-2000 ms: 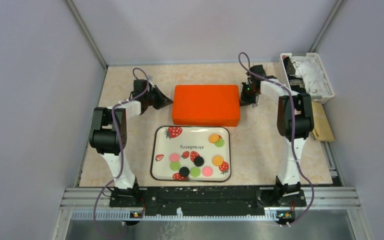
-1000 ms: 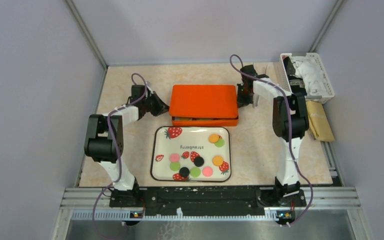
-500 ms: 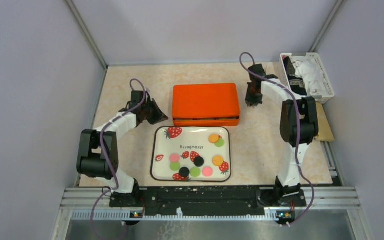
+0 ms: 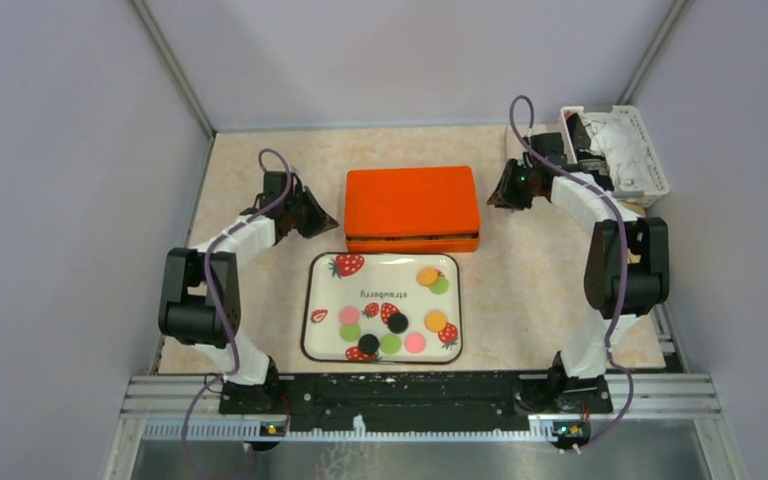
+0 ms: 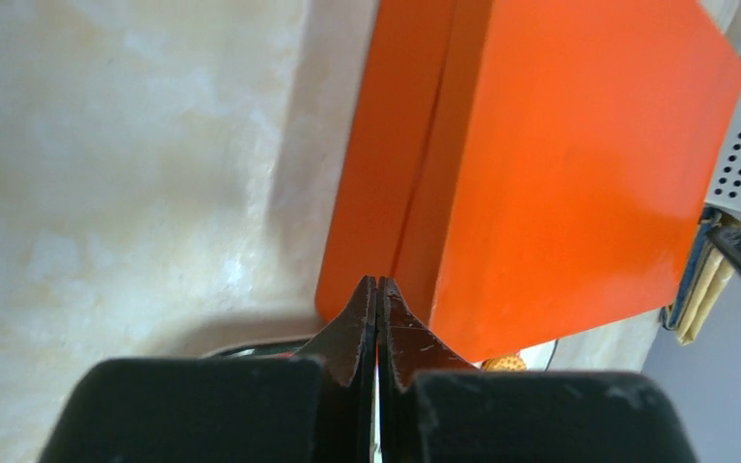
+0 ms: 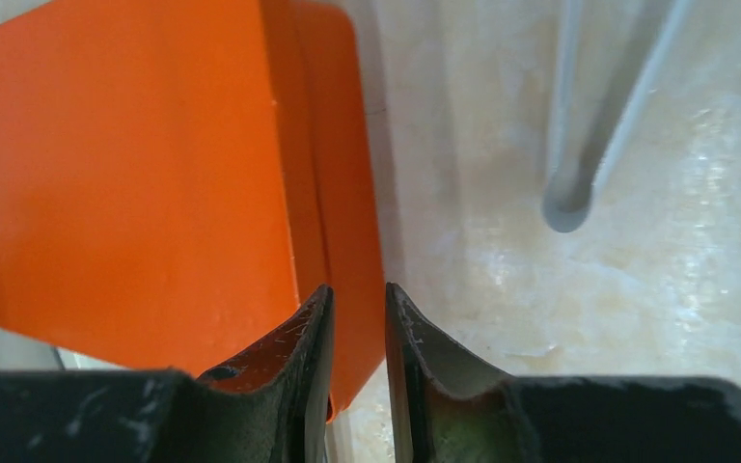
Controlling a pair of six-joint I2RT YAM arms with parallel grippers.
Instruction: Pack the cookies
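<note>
Several cookies, small flat discs in orange (image 4: pixel 428 275), green (image 4: pixel 391 343), pink (image 4: pixel 349 315) and black (image 4: pixel 398 322), lie on a white strawberry-printed tray (image 4: pixel 317 300) at the front centre. Behind it stands an orange box (image 4: pixel 412 208) with its lid down; it also shows in the left wrist view (image 5: pixel 560 164) and the right wrist view (image 6: pixel 125 164). My left gripper (image 4: pixel 321 221) (image 5: pixel 377 283) is shut and empty just off the box's left front corner. My right gripper (image 4: pixel 500 196) (image 6: pixel 358 289) is open by a narrow gap, empty, beside the box's right end.
A white perforated basket (image 4: pixel 615 150) with white and dark items stands at the back right, close behind my right arm. A brown flat packet (image 4: pixel 642 245) lies at the right edge. Grey frame posts (image 6: pixel 569 183) and walls bound the table.
The box lid, tilted up at the front a second ago, now lies flat on the box. Both grippers have drawn back from the box's ends, the right one up and to the right.
</note>
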